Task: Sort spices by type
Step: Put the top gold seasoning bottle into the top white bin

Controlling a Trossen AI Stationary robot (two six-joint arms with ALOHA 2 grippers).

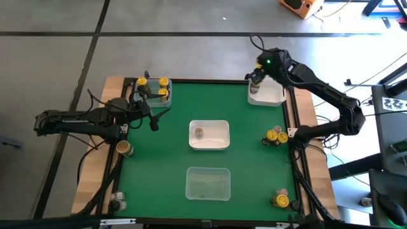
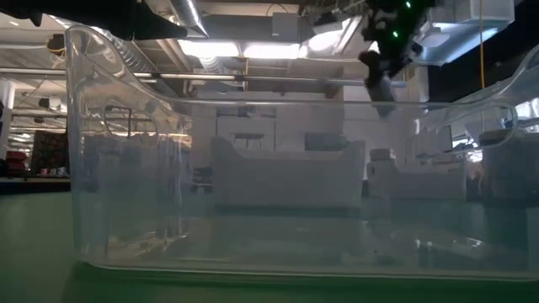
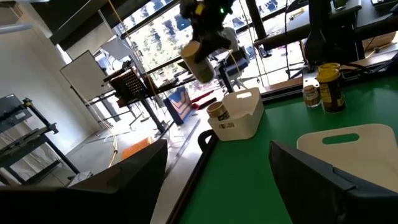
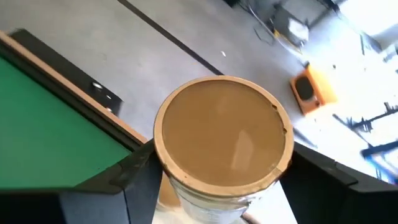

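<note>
The right gripper (image 1: 257, 75) is held above the white bin (image 1: 267, 95) at the mat's far right corner, pinching a tan-lidded jar (image 4: 222, 140). Open mat is seen between that bin and the centre bin (image 1: 209, 135). The left gripper (image 1: 154, 116), spread and empty, is stationed well left of the white bin, beside three yellow jars (image 1: 152, 86). The low view is largely blocked by the clear bin (image 2: 269, 194). A jar (image 3: 217, 112) inside the white bin is shown by the left wrist view.

White bin (image 1: 209, 144) mid-mat, clear bin (image 1: 207, 184) nearer, another white bin (image 1: 267, 97) at far-right corner
</note>
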